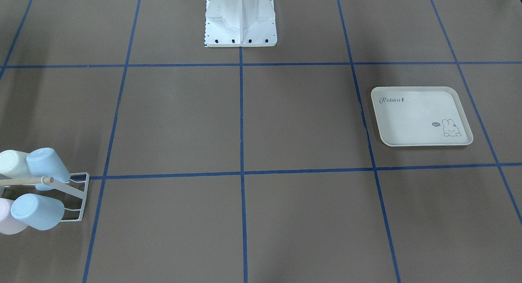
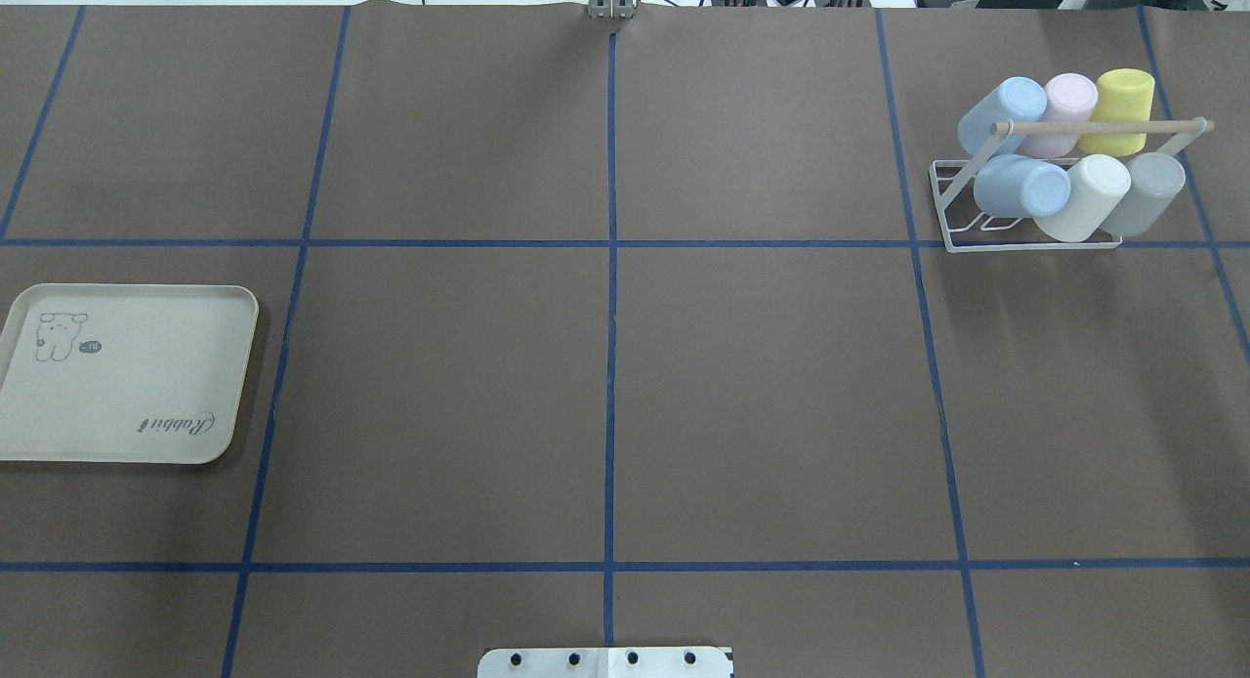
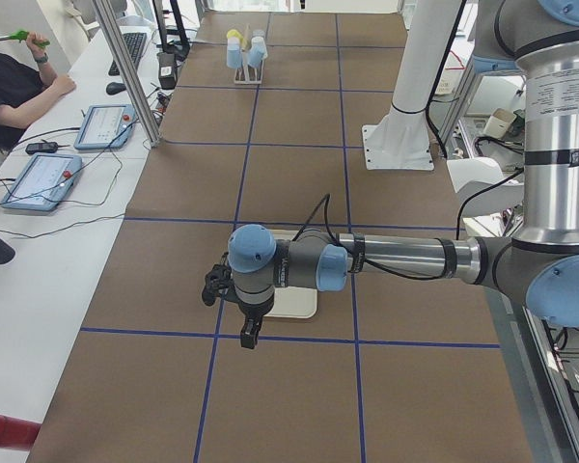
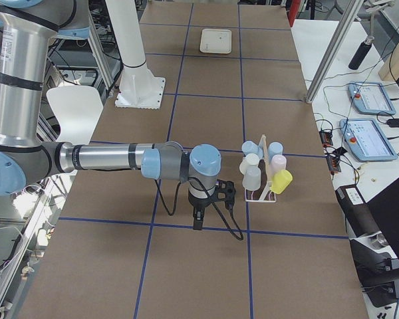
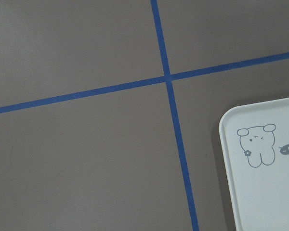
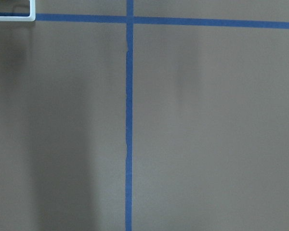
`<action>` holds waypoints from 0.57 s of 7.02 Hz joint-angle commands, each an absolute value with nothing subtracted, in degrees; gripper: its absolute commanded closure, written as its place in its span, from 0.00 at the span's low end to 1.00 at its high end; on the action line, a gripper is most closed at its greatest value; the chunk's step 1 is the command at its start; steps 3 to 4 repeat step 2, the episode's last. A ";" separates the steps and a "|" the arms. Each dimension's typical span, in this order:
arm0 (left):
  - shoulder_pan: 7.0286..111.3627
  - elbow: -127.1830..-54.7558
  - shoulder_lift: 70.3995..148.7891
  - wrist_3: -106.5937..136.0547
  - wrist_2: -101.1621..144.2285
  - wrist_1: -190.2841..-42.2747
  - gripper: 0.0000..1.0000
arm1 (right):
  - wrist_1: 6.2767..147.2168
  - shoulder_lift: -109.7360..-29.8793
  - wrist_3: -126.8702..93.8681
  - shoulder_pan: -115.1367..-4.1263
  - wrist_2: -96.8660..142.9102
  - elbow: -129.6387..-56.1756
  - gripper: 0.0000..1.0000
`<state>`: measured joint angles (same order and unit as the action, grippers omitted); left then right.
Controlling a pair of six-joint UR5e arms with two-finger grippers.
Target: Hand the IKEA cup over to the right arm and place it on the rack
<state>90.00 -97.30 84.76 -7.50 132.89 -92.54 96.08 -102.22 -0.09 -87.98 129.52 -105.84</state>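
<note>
- IKEA cups (image 2: 1084,197): six smooth, matte plastic tumblers with slightly tapered walls. Two are pale blue, one pink, one yellow, one cream and one grey. All six sit slanted in two rows of three on the rack, with their flat round bases showing.
- The rack (image 2: 1025,248) is thin white wire with a rectangular base frame. It stands on the table's far right part in the overhead view.
- A slim, light wooden dowel (image 2: 1094,127) runs along the top of the rack, between the two rows of cups.
- The right arm (image 4: 106,158), a grey metal tube with light-blue joint caps, reaches level over the table.
- The black right gripper (image 4: 197,222) points down just beside the rack, apart from the cups. It shows only from the side, so I cannot tell whether it is spread or clenched.
- The left arm (image 3: 405,258) stretches out in the same way.
- The left gripper (image 3: 249,338) hangs over the near edge of the tray, and I cannot tell its state either.
- The tray (image 2: 146,385) is a cream rectangle with rounded corners, a low raised rim, a small line-drawn animal and the word "Rabbit".
- The table (image 2: 762,395) is covered in flat brown paper, marked into large squares by blue tape (image 2: 610,365).
</note>
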 commanded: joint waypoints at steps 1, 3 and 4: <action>90.00 -97.38 84.81 -7.56 132.89 -92.55 0.00 | 96.15 -102.22 -0.09 -87.98 129.46 -105.91 0.00; 90.00 -97.38 84.99 -7.56 132.89 -92.55 0.00 | 96.15 -102.22 -0.09 -87.89 129.46 -105.91 0.00; 90.00 -97.38 84.99 -7.56 132.89 -92.55 0.00 | 96.15 -102.22 -0.09 -87.89 129.46 -105.91 0.00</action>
